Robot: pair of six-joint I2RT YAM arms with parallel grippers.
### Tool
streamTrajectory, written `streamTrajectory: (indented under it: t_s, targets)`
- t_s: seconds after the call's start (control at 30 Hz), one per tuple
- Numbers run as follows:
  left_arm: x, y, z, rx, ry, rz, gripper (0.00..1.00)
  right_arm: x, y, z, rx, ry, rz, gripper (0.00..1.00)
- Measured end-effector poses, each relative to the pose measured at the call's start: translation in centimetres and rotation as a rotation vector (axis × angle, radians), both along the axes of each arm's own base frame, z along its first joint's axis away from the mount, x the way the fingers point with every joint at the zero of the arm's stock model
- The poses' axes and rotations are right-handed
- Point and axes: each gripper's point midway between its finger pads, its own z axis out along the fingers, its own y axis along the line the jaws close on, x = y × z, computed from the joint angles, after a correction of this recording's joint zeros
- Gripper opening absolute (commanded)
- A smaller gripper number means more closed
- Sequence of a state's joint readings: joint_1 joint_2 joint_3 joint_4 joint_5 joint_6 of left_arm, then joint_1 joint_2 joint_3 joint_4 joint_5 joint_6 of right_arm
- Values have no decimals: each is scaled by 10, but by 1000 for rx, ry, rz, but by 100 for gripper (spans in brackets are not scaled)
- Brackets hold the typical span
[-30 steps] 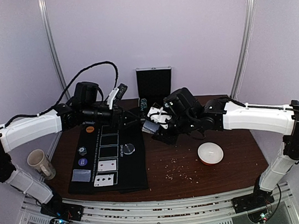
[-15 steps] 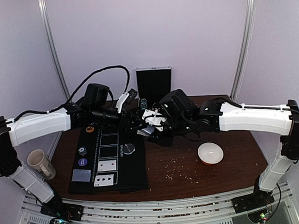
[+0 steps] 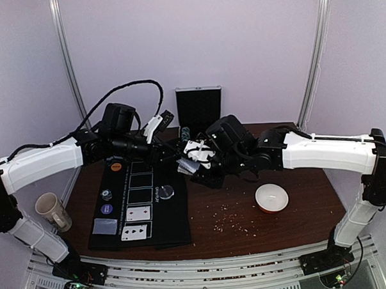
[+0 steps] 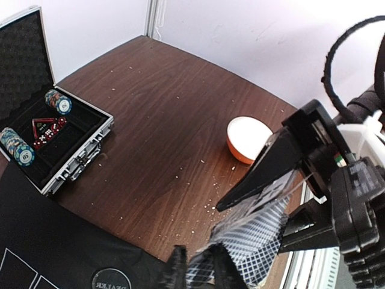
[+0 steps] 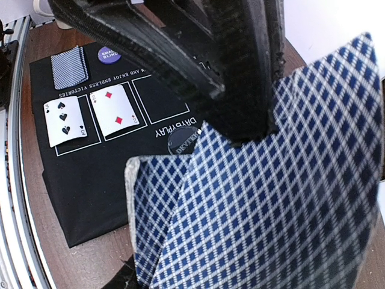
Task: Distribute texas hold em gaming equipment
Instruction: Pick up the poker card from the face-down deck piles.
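The left gripper is pinched on the edge of the top card of a blue-checked deck. The right gripper clamps that deck in mid-air above the far right corner of the black mat. On the mat lie a "DEALER" button and, nearer and to the left, a purple "SMALL BLIND" button and two face-up cards.

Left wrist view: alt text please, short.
The right gripper holds a deck of blue-patterned cards at right while the left gripper, bottom edge, pinches one card. Behind on the brown table: an open metal case with chip stacks, and a white bowl.
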State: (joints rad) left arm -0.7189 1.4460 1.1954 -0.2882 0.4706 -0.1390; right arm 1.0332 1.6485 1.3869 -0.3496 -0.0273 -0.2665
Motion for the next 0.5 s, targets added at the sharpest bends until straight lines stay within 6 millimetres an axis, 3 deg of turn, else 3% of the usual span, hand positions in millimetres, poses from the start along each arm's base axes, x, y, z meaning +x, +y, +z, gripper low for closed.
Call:
streamTrajectory:
  t_s: [0.07,0.5]
  targets:
    - [-3,-1,0,-5,3,-20,0,0,0,0,0,0,0,48]
    - [-19,13,13,-12,-33,-43,0,4,-3,-2,-6,-5,-16,48]
